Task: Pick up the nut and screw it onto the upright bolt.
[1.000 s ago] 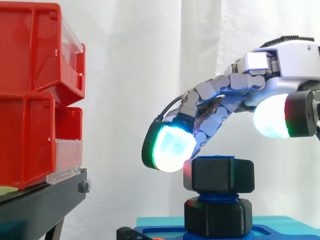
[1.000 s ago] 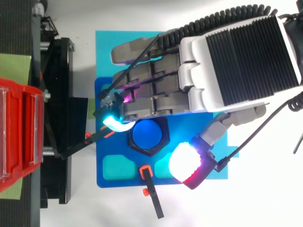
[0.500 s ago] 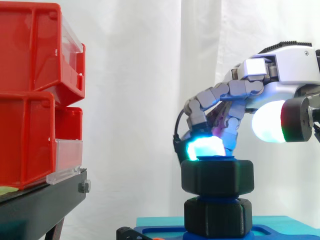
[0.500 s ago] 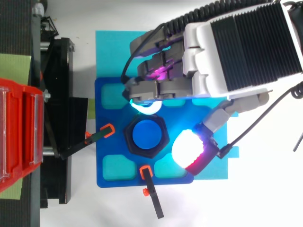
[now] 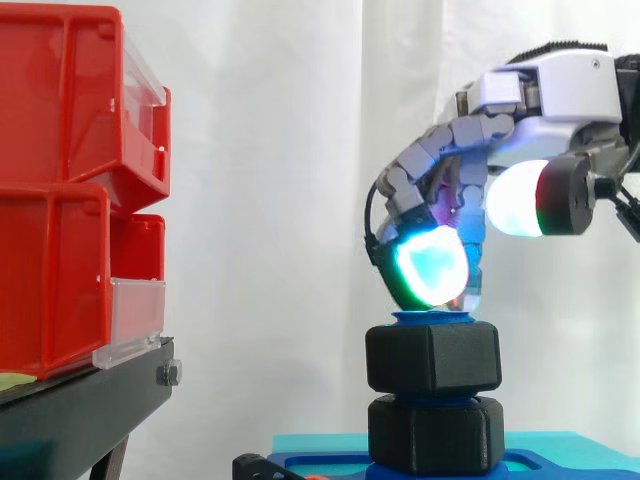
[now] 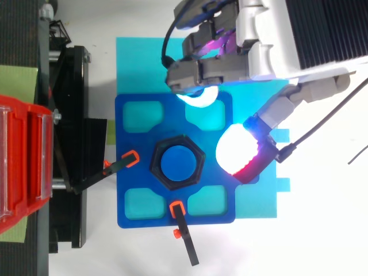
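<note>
- Far left of the side view: red bins, stacked on a black stand before a white curtain.
- Lower centre of the top view: dark blue plate on a paler blue mat. Two orange-tipped black clamps point at its middle.
- Middle of the plate: black hexagonal nut, seated on the upright bolt. Blue bolt tip shows just above it; a second black hex collar sits below.
- Upper right: hand, curled with nothing held. Glowing fingertips hang above the bolt tip in the side view and lie toward the frame's top from the nut in the top view. Thumb pad is right of the nut, clear of it.
</note>
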